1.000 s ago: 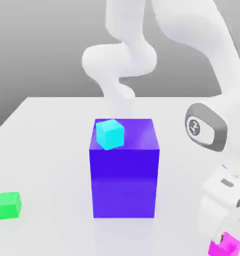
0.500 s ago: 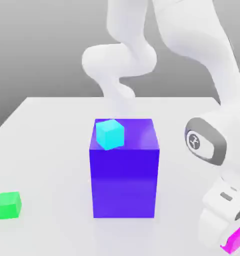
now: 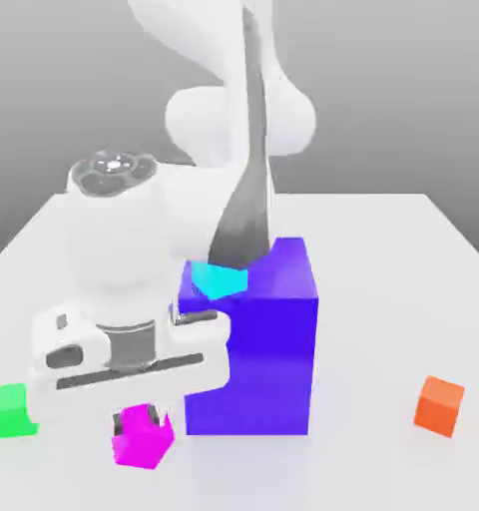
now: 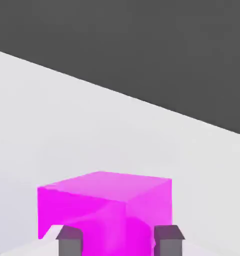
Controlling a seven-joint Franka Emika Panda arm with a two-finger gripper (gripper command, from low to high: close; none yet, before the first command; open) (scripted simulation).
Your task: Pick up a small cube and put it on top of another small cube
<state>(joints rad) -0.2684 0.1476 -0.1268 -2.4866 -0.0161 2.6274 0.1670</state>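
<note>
Claw (image 3: 142, 411) clamped on magenta cube (image 3: 142, 435), beside blue block (image 3: 251, 349)

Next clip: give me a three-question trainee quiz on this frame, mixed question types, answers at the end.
1. True or false: the gripper is shut on the magenta cube.
2. What rests on top of the big blue block? A) cyan cube B) orange cube C) green cube
3. Fill in: in the exterior view, the green cube sits on the table at the picture's ____ side.

Key: 1 true. 2 A, the cyan cube. 3 left; the orange cube sits on the right.
</note>
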